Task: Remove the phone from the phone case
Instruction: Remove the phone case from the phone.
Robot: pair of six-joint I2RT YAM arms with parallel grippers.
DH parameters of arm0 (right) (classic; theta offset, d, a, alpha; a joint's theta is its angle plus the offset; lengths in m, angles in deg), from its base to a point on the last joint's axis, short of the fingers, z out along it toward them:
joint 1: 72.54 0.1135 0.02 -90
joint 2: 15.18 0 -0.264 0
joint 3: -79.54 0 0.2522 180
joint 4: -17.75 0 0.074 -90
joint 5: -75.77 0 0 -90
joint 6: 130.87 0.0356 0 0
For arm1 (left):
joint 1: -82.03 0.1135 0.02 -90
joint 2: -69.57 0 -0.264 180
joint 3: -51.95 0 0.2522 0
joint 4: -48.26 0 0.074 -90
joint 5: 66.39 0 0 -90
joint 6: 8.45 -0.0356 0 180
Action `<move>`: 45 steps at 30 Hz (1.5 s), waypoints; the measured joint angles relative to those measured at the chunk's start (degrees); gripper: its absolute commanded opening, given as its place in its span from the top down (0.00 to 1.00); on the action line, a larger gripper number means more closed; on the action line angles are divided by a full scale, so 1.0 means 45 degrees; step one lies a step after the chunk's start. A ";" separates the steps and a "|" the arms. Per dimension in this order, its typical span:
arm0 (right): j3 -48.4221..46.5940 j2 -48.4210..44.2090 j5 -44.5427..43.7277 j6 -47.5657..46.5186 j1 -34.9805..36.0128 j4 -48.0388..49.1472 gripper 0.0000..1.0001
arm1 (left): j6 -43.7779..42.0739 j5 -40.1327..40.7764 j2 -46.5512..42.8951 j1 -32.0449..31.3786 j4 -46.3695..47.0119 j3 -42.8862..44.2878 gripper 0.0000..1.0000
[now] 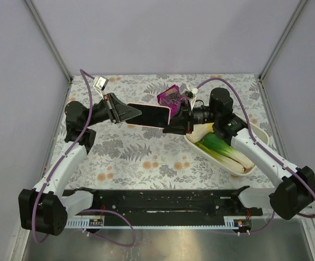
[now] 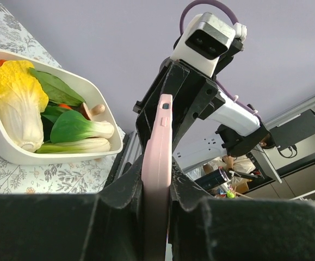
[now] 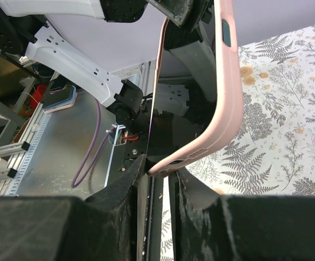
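Note:
The phone (image 1: 153,115), dark screen up in its pink phone case (image 1: 169,113), hangs above the floral table between both arms. My left gripper (image 1: 131,112) is shut on the left end; in the left wrist view the case's pink edge (image 2: 158,163) stands pinched between the black pads of that gripper (image 2: 156,190). My right gripper (image 1: 175,120) has the opposite end. In the right wrist view the case's rounded corner (image 3: 222,119) sits between that gripper's (image 3: 160,168) fingertips, with the phone's dark screen (image 3: 184,103) beside the left pad. The phone is seated in the case.
A white oval dish (image 1: 258,132) holding a leek (image 1: 218,144) and other vegetables lies at the right, just below my right arm. A purple packet (image 1: 171,96) lies behind the phone. The left wrist view also shows the dish (image 2: 54,157) with cabbage (image 2: 18,103).

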 measured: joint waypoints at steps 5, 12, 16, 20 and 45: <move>0.0000 -0.0073 0.0058 0.0068 -0.0015 0.0097 0.99 | 0.0146 0.0136 0.0000 0.0000 -0.0350 -0.0015 1.00; 0.0000 -0.0073 0.0073 0.0651 -0.0063 0.0170 0.99 | 0.0340 0.0418 0.0029 -0.0005 -0.1205 -0.0107 1.00; 0.0000 -0.0073 0.0073 0.0899 -0.0097 0.0199 0.99 | 0.0481 0.0520 0.0117 -0.0010 -0.1462 -0.0117 1.00; 0.0000 -0.0024 0.0087 0.1166 -0.0102 0.0291 0.99 | 0.0724 0.0597 0.0204 -0.0010 -0.1632 -0.0155 1.00; -0.2093 0.1268 0.0267 -0.1540 -0.0243 -0.3181 0.99 | 0.2705 0.0738 0.0879 0.0418 -0.2909 -0.0165 1.00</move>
